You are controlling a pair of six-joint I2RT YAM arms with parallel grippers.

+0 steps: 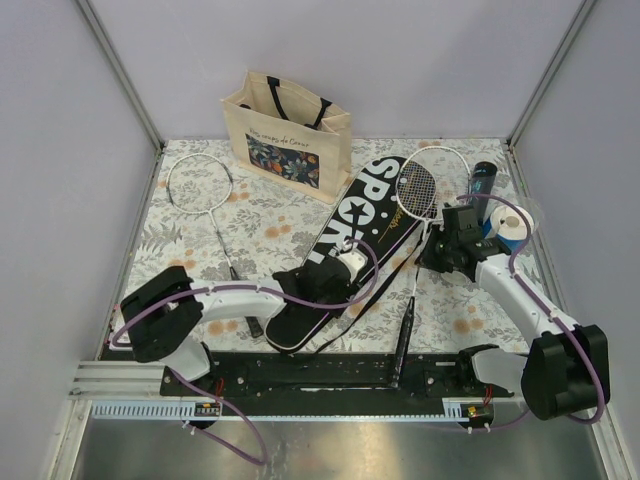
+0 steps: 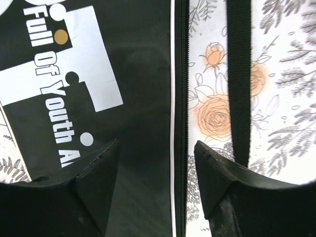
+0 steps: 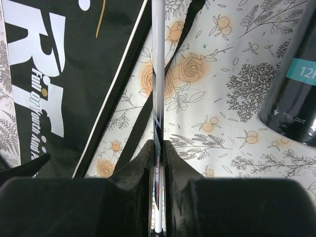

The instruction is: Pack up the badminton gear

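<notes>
Cover [image 1: 372, 205]: one, black, lettered "SPORT", lying diagonally mid-table; its zip edge looks shut.
Rackets: two. The loose racket [image 1: 200, 185] lies flat near the table's far-left corner; the held racket [image 1: 425, 188] has its head overlapping the cover's far end.
Tube [image 1: 483, 180]: one, by the far-right corner.
Right gripper [image 3: 158, 148]: pinched narrow on the held racket's shaft.
Left gripper [image 2: 155, 158]: jaws wide, empty, over the cover's zip.
Risk: the thin shaft could twist in that pinch, and the head may snag on an unopened cover.
</notes>
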